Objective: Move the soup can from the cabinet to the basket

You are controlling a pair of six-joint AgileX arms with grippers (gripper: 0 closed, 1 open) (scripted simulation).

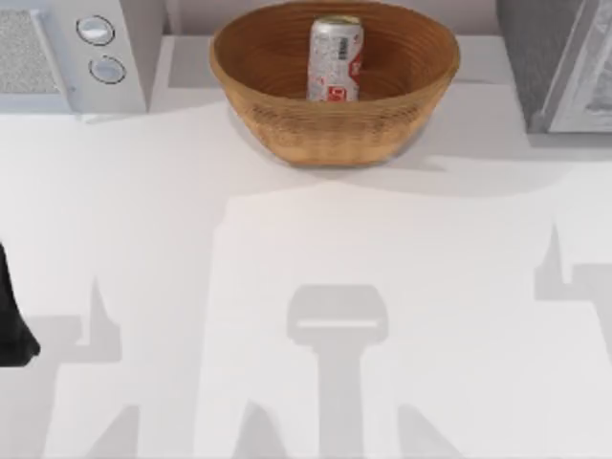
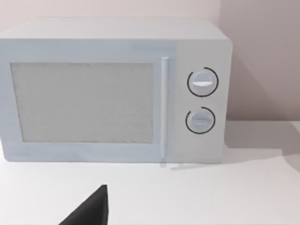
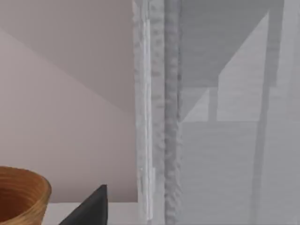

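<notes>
- Top view: soup can [image 1: 335, 59] stands upright inside the basket [image 1: 287, 115], well ahead of the left arm [image 1: 14, 316] at the table's left edge.
- Cabinet [image 1: 535, 57] sits right of the basket.
- Neither gripper's finger state can be told.

The cabinet [image 3: 206, 117] stands beside the basket [image 3: 21, 194] rim, against a pale wall [image 3: 65, 108].

White table [image 1: 306, 287] bears basket [image 1: 287, 115], microwave [image 1: 134, 67], cabinet [image 1: 535, 57].
</notes>
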